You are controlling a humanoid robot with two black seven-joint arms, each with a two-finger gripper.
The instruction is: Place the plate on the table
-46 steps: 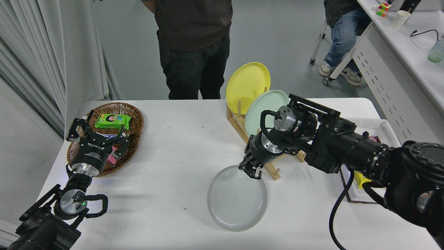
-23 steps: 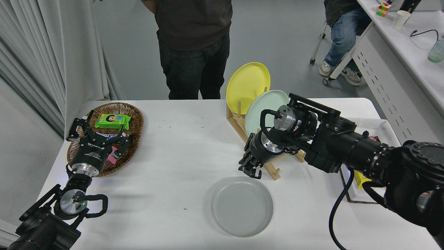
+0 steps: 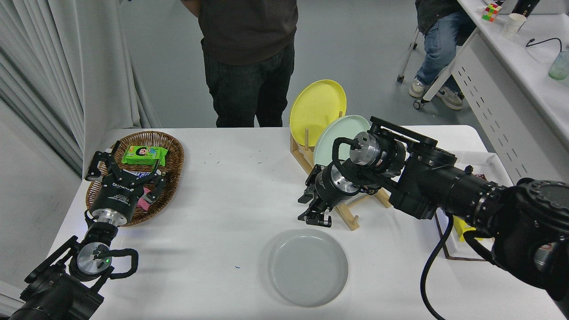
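Three plates are showing: one pale grey plate lying flat near the table's near edge, plus one yellow plate and one mint-green plate standing in one wooden rack towards the far edge. One wicker basket is sitting at the far left corner. Two people are showing beyond the far edge
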